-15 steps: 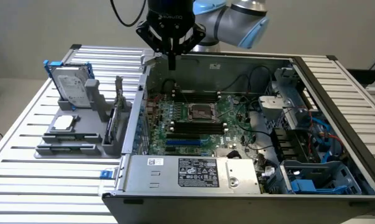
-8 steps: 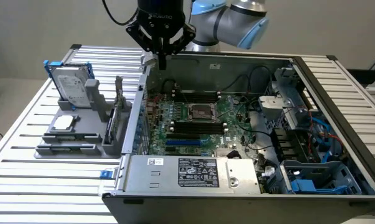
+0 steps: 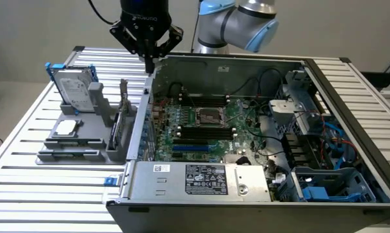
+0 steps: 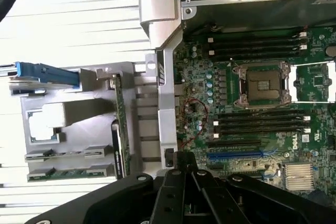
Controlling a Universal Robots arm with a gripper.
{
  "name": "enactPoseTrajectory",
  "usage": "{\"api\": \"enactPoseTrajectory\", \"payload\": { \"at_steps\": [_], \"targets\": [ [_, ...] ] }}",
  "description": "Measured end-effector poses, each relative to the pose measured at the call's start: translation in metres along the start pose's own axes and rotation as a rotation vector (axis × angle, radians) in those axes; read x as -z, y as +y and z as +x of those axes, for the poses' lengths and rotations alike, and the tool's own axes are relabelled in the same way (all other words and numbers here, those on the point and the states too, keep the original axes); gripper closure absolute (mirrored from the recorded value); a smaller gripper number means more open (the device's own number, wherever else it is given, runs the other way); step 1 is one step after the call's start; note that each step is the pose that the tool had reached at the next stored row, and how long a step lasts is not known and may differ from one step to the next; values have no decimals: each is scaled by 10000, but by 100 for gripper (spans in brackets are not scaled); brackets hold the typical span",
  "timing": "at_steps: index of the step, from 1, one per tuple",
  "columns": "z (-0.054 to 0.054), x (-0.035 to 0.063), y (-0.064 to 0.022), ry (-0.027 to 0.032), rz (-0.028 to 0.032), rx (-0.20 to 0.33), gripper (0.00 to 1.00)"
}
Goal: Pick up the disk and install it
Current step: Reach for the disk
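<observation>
Since I've only got the one arm, which is nearer doesn't matter: the end effector [image 3: 149,64] hangs over the back corner of the computer case [image 3: 181,180], jaws pinched together with nothing between them. The disk [image 3: 75,90] sits toward the exterior view's left of it and lower down, well apart, out on the table [image 3: 20,194] outside the case. It stands on edge at the far end of the grey holder [image 3: 72,156], leaning back a bit, long axis running up out of the slot. The wrist view catches it edge-on as a thin blue strip. Looks: flat silver-grey rectangle, white label facing the exterior camera, blue plastic frame down the sides with blue tabs at the top corners. A small square chip [image 3: 66,127] lies flat in the holder just nearer the camera. An upright card [image 3: 125,99] stands between the disk and the case wall. I judge the disk not yet touched.
</observation>
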State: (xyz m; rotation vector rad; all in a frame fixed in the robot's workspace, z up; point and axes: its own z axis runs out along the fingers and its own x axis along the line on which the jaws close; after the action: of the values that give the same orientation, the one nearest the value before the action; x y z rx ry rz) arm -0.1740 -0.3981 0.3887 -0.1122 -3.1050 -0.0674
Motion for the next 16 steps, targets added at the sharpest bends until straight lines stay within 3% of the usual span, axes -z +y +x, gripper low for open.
{"api": "enactPoseTrajectory", "payload": {
  "at_steps": [6,16],
  "targets": [
    [272,-66,5,-4,56,0,89],
    [732,-167,88,-10,73,-1,89]
  ]
}}
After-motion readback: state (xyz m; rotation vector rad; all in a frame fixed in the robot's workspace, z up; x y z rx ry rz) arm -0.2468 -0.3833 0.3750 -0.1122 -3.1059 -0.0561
